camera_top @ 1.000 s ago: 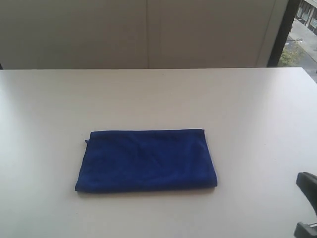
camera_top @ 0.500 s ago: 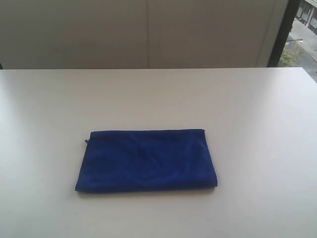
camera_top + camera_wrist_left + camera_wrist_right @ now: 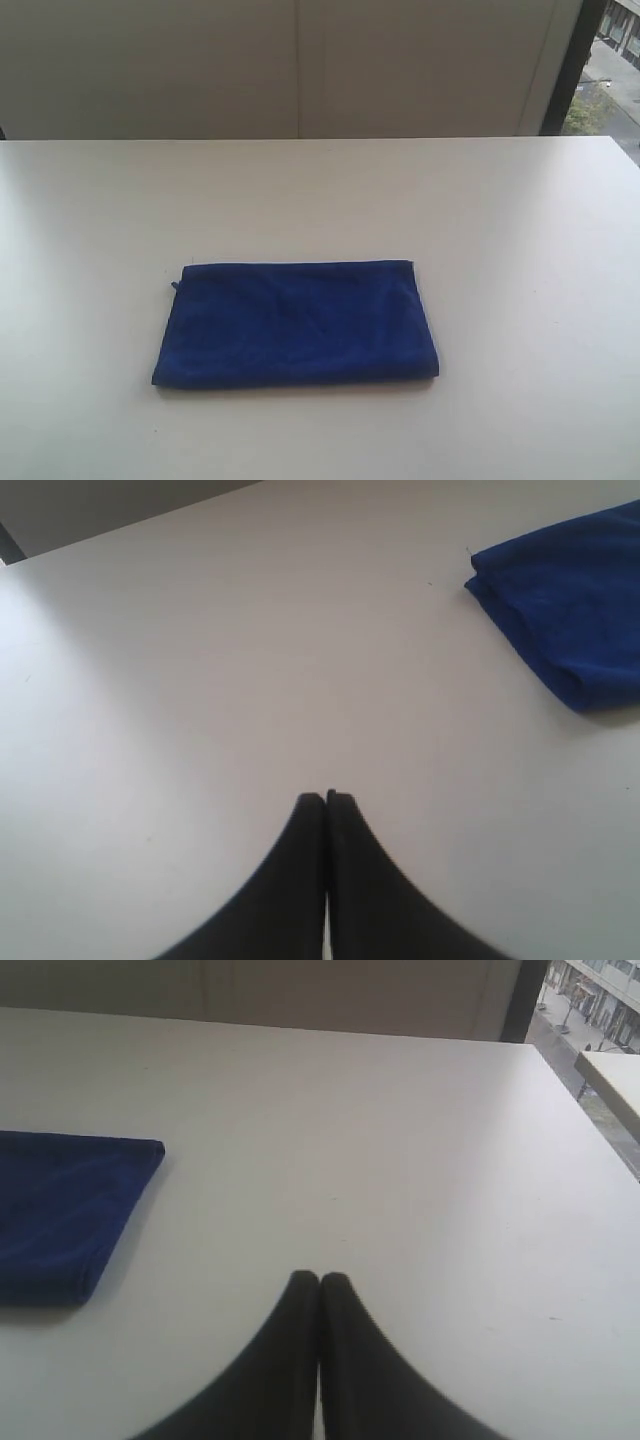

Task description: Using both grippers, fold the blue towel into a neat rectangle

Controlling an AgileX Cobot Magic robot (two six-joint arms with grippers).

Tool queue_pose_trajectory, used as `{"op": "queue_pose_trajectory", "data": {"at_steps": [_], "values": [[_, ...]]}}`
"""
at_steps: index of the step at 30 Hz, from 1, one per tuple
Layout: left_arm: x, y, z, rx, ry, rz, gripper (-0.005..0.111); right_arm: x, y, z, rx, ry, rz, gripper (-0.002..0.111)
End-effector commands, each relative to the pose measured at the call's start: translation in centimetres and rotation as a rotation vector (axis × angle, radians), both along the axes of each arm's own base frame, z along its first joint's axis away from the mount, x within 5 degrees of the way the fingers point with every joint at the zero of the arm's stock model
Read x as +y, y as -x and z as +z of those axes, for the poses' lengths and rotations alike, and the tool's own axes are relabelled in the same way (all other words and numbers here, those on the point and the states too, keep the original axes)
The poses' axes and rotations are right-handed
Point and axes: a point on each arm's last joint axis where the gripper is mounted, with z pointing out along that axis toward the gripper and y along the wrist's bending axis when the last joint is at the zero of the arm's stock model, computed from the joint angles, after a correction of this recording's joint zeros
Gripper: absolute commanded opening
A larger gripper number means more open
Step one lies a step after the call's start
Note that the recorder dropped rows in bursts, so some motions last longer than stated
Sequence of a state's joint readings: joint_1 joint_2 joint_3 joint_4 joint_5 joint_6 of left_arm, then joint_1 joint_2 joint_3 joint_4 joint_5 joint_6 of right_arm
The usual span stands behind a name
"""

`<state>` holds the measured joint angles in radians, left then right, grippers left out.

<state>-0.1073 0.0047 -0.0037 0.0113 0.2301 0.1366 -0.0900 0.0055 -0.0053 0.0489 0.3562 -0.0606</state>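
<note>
The blue towel (image 3: pixel 295 322) lies flat on the white table (image 3: pixel 500 200), folded into a rectangle with its long sides running across the exterior view. It sits a little left of the middle and toward the near side of the tabletop. The near long edge looks thick and rounded, like a fold, and the far edge is thin and straight. The corners are fairly square, though the shape widens slightly toward the near side. A small nub of cloth (image 3: pixel 173 286) sticks out at the far left corner. Faint creases run over the top surface.

My left gripper (image 3: pixel 326 798) is clenched: the two black fingers (image 3: pixel 300 880) press together along their length with nothing between them. It hangs over bare table, and one end of the towel sits well apart from the fingertips, out to the side.

My right gripper (image 3: pixel 319 1278) is clenched in the same way, its fingers tip to tip and grasping nothing. It is also over bare table, with the towel's other end off to the side, well clear of the fingertips.

Neither gripper touches the cloth. A pale wall (image 3: pixel 300 70) stands behind the table, and a dark window frame (image 3: pixel 568 70) rises at the far right with a street beyond it.
</note>
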Motion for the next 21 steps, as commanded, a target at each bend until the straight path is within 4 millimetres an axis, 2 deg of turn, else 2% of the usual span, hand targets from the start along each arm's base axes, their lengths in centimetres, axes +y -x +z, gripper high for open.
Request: {"op": "queue_pose_trajectory", "data": {"at_steps": [1,21], "values": [[-0.09,0.02,-0.06,-0.004,0.011,-0.010,0.000,-0.09,0.01,-0.08,-0.010,-0.021,-0.001,0.000],[-0.09,0.02,-0.06,-0.004,0.011,-0.010,0.000,-0.14,0.00,-0.03,-0.015,-0.015,-0.003,0.000]]}}
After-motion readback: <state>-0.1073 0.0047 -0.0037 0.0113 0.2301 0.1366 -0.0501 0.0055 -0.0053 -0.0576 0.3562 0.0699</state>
